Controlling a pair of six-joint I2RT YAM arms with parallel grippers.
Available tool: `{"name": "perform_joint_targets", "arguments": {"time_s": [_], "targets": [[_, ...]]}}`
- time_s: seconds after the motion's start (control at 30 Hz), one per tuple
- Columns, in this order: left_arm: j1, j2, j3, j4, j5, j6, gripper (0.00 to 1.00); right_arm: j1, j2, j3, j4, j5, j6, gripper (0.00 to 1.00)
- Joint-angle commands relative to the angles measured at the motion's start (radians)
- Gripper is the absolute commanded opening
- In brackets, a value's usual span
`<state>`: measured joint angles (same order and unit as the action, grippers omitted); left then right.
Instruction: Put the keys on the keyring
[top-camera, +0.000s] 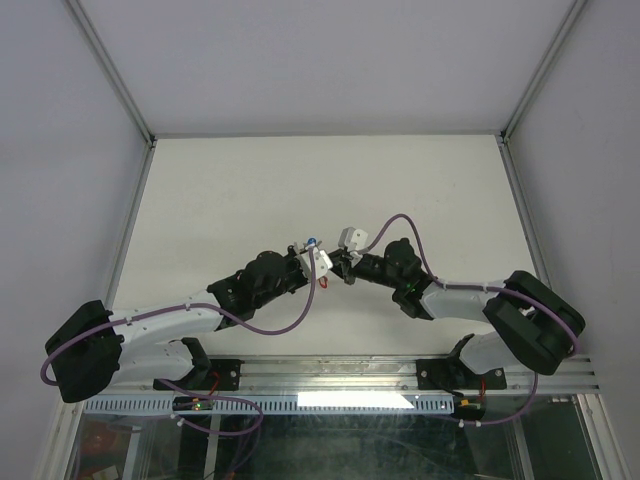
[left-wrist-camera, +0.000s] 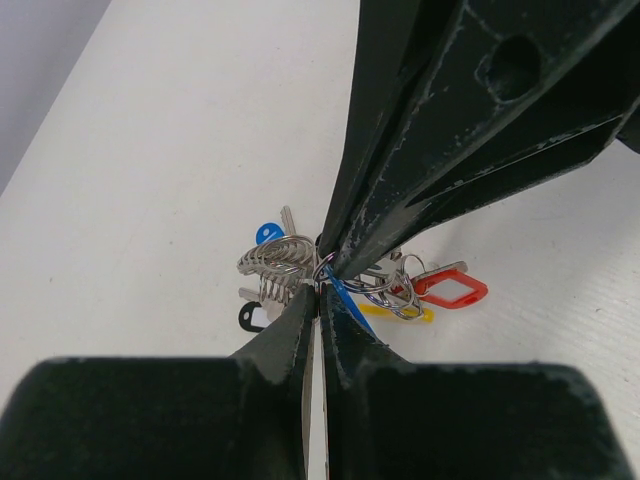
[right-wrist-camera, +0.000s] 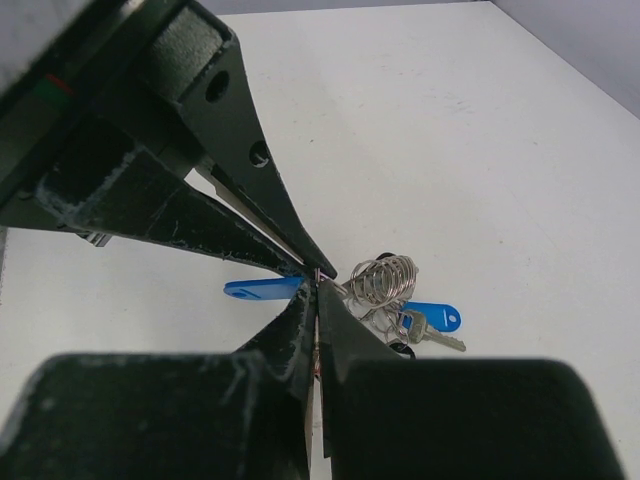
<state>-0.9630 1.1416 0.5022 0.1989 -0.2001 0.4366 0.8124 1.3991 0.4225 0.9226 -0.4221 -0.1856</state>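
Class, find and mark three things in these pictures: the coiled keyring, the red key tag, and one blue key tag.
keyring (left-wrist-camera: 272, 260): left wrist view, on its ribbed coil.
red key tag (left-wrist-camera: 452, 290): left wrist view, the tag's middle.
blue key tag (right-wrist-camera: 435, 317): right wrist view, the tag's middle.

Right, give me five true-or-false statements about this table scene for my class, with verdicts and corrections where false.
1. The left tool and the right tool both have their jaws shut. True.
2. The two tools' tips are far apart, at opposite edges of the table. False: they meet over the middle of it.
3. The keyring looks like a coil of wire. True.
4. Every key tag is blue. False: a red tag, a black tag and a yellow tag show as well as a blue tag.
5. The keys are scattered all over the table. False: they lie bunched close by the keyring.
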Motion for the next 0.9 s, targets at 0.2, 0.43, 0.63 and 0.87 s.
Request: {"name": "perform_joint_targets", "arguments": {"time_s": [0.2,0.43,0.63,0.87], "targets": [[-0.008,-0.004,0.041,0.025,0.02,0.011,0.0,0.007,-0.003,0.042,0.046,0.048,0.001,0.0],[-0.008,-0.003,0.041,0.024,0.019,0.012,0.0,0.007,-0.002,0.042,0.034,0.074,0.011,0.0],[-0.008,-0.004,0.042,0.024,0.02,0.013,0.0,0.007,-0.005,0.039,0.031,0.088,0.018,0.0],[-0.008,-0.006,0.041,0.022,0.025,0.015,0.0,0.006,0.001,0.046,0.023,0.095,0.03,0.0]]}}
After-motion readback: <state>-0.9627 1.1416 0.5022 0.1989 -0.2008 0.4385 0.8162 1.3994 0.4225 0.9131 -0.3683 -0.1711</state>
